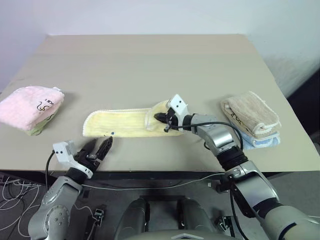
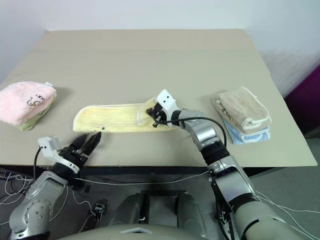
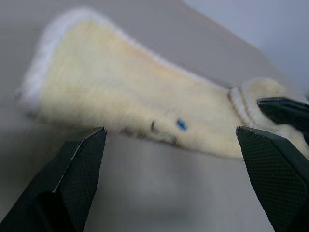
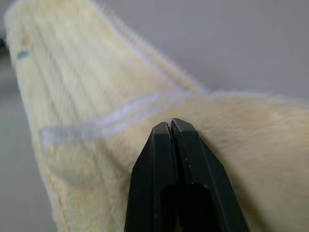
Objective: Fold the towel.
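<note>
Towel [image 1: 127, 123] flat on table [image 1: 150, 65], long axis left-right. My right gripper [image 1: 163, 120] pinched shut on folded-over right end. Left gripper [image 1: 98, 148] spread wide, empty, just off near-left corner. Free end lies leftward of right gripper.

The left gripper [image 1: 100, 148] hangs low with fingers spread wide, while the right gripper [image 1: 161, 121], arm outstretched, has its fingers pressed together.

I see the towel [image 1: 125, 123] in the middle of the table [image 1: 150, 65], a towel [image 1: 31, 106] stack at its left, a towel stack [image 1: 251, 119] at its right.
</note>
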`<state>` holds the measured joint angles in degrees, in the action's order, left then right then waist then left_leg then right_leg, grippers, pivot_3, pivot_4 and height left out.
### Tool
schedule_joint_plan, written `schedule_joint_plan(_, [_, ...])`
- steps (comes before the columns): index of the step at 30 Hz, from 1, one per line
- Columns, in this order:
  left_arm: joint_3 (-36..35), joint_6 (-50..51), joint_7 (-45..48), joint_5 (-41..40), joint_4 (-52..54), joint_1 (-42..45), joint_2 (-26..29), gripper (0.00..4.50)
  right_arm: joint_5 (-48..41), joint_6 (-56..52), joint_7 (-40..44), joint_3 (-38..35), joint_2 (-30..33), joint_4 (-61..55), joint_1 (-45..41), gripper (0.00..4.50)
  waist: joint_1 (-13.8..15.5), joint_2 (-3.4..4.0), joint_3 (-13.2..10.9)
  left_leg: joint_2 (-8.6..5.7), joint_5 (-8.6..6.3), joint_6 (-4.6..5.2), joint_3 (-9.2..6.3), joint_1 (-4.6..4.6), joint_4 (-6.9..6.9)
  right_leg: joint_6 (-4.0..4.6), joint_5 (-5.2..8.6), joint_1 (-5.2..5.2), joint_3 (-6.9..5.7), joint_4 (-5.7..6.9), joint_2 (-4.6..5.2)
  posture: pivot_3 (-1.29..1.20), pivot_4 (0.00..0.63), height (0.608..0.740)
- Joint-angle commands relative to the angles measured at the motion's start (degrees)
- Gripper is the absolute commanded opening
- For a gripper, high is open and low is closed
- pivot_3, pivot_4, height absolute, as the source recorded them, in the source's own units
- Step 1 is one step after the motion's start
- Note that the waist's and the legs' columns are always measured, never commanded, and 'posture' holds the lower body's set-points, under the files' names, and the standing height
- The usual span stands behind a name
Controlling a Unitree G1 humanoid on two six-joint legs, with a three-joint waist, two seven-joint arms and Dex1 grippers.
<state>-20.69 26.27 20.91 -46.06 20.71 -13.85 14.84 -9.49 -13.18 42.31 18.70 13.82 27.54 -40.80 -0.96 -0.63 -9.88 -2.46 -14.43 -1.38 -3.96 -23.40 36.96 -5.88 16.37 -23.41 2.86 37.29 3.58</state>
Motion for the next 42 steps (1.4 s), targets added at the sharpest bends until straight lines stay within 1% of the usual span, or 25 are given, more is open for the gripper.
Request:
schedule_joint_plan(1, [-2.03, 0.87, -3.13, -3.83, 3.01, -0.25, -1.8, 4.5, 3.17, 4.3, 0.85, 0.75, -1.08, 2.53, 1.14, 0.08, -0.03, -0.01, 0.01, 0.0, 0.0, 0.0, 0.0, 0.01, 0.0, 0.0, 0.0, 0.01, 0.01, 0.0, 0.0, 0.0, 0.15, 0.74])
schedule_joint_plan(3, [-2.17, 1.15, -4.28, -4.46, 2.85, 0.04, -2.4, 4.5, 4.04, 5.61, 1.22, 0.6, -1.53, 3.23, 1.68, 0.08, -0.05, -0.03, 0.02, 0.0, -0.01, -0.01, 0.0, 0.1, -0.01, 0.01, 0.0, 0.11, 0.0, -0.01, -0.01, 0.0, 0.15, 0.74])
schedule_joint_plan(6, [-1.73, 1.19, -6.31, -4.55, 2.47, -0.17, -3.58, 4.5, 3.89, 7.11, 1.91, -0.54, -1.49, 0.28, 2.94, 0.08, -0.05, -0.02, 0.04, 0.0, -0.01, -0.01, 0.0, 0.12, -0.02, 0.01, 0.0, 0.12, 0.0, -0.02, -0.01, 0.0, 0.15, 0.74])
schedule_joint_plan(11, [-3.41, 1.62, -11.85, -8.83, 2.38, 0.08, -7.19, 4.5, -1.3, 2.99, 3.67, -6.09, 0.13, -11.88, 3.64, 0.08, 0.07, 0.0, 0.03, 0.0, -0.01, -0.01, -0.01, 0.11, -0.02, 0.01, 0.0, 0.13, 0.0, -0.03, 0.0, 0.0, 0.15, 0.74])
schedule_joint_plan(15, [-3.78, 4.68, -15.57, -11.11, 0.47, 1.04, -6.82, 4.5, -4.11, -1.28, 3.04, -9.91, 2.14, -20.62, 3.9, 0.08, 0.17, 0.01, 0.03, 0.0, -0.01, -0.01, -0.03, 0.11, -0.01, 0.01, 0.0, 0.14, 0.0, -0.03, 0.0, 0.0, 0.15, 0.74])
schedule_joint_plan(18, [-5.48, 5.57, -18.42, -14.29, -1.42, 3.87, -6.78, 4.5, -5.28, -4.46, 2.1, -11.66, 3.2, -25.1, 4.42, 0.08, 0.28, 0.05, 0.07, -0.01, -0.01, -0.01, -0.03, 0.14, -0.01, 0.01, 0.01, 0.19, 0.0, -0.04, 0.01, 0.0, 0.15, 0.74])
schedule_joint_plan(22, [-5.01, 8.58, -21.92, -16.12, -5.01, 9.36, -5.84, 4.5, -6.26, -7.54, 0.96, -13.06, 4.31, -30.11, 5.56, 0.08, 0.45, 0.12, 0.11, -0.01, 0.01, -0.04, -0.14, 0.17, 0.01, 0.02, 0.01, 0.25, -0.09, -0.01, 0.0, 0.0, 0.15, 0.74])
schedule_joint_plan(26, [-4.94, 9.85, -24.92, -16.48, -9.0, 14.53, -6.0, 4.5, -6.8, -9.46, 0.06, -13.38, 4.93, -33.25, 7.35, 0.08, 0.7, 0.22, 0.17, -0.14, 0.03, -0.05, -0.24, 0.17, 0.04, 0.01, 0.01, 0.32, -0.17, -0.02, 0.01, 0.0, 0.15, 0.74])
schedule_joint_plan(30, [-5.84, 9.42, -26.12, -17.38, -11.16, 17.35, -6.86, 4.5, -6.4, -10.16, -0.49, -12.86, 5.45, -35.46, 9.8, 0.08, 1.17, 0.24, 0.18, -0.17, 0.04, -0.07, -0.31, 0.17, 0.05, 0.01, 0.01, 0.35, -0.22, -0.02, 0.01, 0.0, 0.15, 0.74])
schedule_joint_plan(33, [-6.15, 8.78, -25.98, -17.35, -11.71, 18.37, -7.11, 3.9, -6.06, -10.49, -0.85, -12.51, 5.78, -36.38, 11.19, 0.0, 1.41, 0.24, 0.18, -0.19, 0.04, -0.07, -0.3, 0.17, 0.06, 0.01, 0.01, 0.35, -0.22, -0.03, 0.01, 0.0, 0.15, 0.74])
schedule_joint_plan(34, [-6.38, 8.13, -25.45, -17.55, -11.7, 18.73, -7.37, 3.6, -5.91, -10.76, -1.1, -12.46, 5.87, -36.78, 11.74, 0.0, 1.44, 0.24, 0.18, -0.19, 0.04, -0.07, -0.3, 0.16, 0.06, 0.01, 0.01, 0.35, -0.21, -0.03, 0.01, 0.0, 0.15, 0.74])
schedule_joint_plan(42, [-7.78, 5.28, -23.09, -17.83, -10.61, 19.08, -7.91, 0.88, -5.08, -11.89, -2.26, -12.15, 6.68, -38.07, 14.39, 0.0, 1.5, 0.19, 0.15, -0.2, 0.03, -0.05, -0.3, -0.04, 0.02, 0.01, 0.01, 0.18, -0.2, -0.22, 0.03, 0.0, 0.15, 0.74])
